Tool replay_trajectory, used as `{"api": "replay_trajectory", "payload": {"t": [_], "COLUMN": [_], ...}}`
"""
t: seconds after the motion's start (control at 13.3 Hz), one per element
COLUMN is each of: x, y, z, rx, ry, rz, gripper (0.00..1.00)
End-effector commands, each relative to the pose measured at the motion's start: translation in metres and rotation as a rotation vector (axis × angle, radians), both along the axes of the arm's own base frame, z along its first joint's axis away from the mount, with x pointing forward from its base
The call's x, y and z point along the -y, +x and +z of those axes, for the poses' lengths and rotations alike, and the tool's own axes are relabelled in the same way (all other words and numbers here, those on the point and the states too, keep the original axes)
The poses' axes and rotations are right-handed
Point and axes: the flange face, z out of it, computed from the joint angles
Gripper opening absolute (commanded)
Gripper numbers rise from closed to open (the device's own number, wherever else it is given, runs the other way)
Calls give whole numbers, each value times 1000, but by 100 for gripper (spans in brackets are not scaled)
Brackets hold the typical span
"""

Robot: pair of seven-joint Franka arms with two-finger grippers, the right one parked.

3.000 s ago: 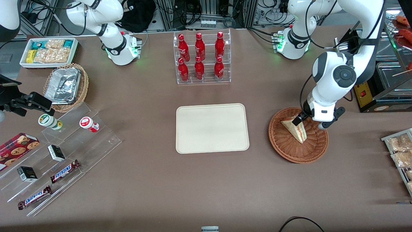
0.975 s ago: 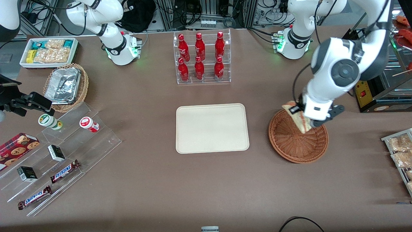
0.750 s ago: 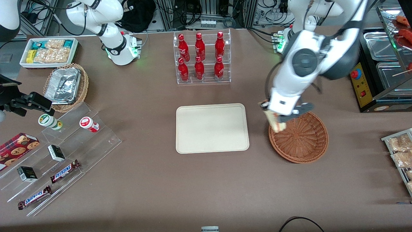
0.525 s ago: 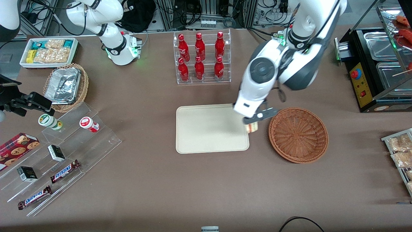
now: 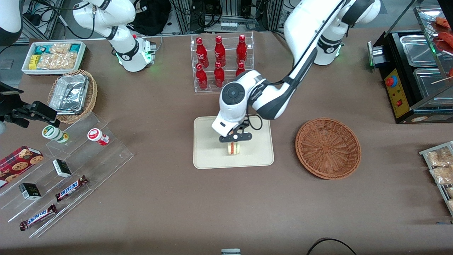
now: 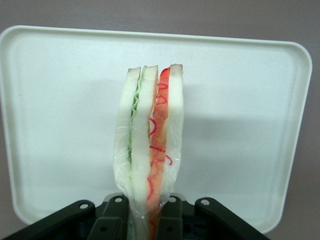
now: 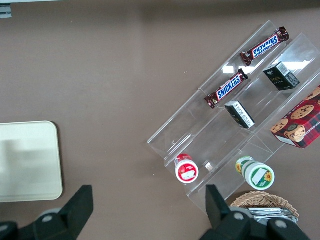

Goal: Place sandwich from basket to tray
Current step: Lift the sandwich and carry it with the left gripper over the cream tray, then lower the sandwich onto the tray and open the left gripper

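Fingers (image 6: 116,220) clenched on the sandwich (image 6: 149,150), gripping one end from both flat sides. Gripper (image 5: 234,140) hangs over the tray (image 5: 208,156), sandwich (image 5: 233,148) held cut edge up. The bread isn't touching the tray yet; the wrist view shows a faint shadow on the tray, and there is a clear gap.

Progress: pick and transfer look done. Basket (image 5: 328,148) sits empty on the tabletop at 3 o'clock from the tray, apart from it. Left to do: lower, let go, pull the arm clear.

Sandwich position over the tray: roughly centre, slightly toward 5 o'clock in the front view.

Materials:
- Sandwich: soft white bread slices, green layer on one side, red on the other, wrapped in thin clear film that wrinkles at the grip. Held on edge, narrow wedge; likely to tip flat once let go.
- Tray (image 6: 60,100): smooth matte cream, rigid, rounded corners, low rim. Bare.
- Basket: round, shallow, reddish-brown wicker with radial weave.
- Tabletop (image 5: 177,212): flat matte brown.
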Motion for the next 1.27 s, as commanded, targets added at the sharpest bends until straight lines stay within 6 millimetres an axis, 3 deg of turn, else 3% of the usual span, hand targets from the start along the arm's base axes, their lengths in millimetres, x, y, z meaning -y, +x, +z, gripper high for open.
{"api": "replay_trajectory", "payload": {"t": [0.0, 0.22, 0.3, 0.38, 0.45, 0.53, 0.67, 0.82, 0.97, 1.2], "x": [13, 12, 14, 13, 13, 13, 13, 9, 0, -45], "y": [1, -3, -6, -6, -6, -6, -4, -1, 2, 21], "z": [-19, -37, -41, -43, -45, -42, -34, -2, 53, 142], "rx": [40, 24, 18, 16, 13, 15, 17, 28, 46, 90], "ry": [-5, 19, 22, 24, 26, 24, 22, 21, 24, 26], "rz": [-15, -27, -35, -37, -30, -27, -22, -13, 38, 235], "gripper": [14, 15, 21, 37, 87, 100, 100, 100, 100, 100]}}
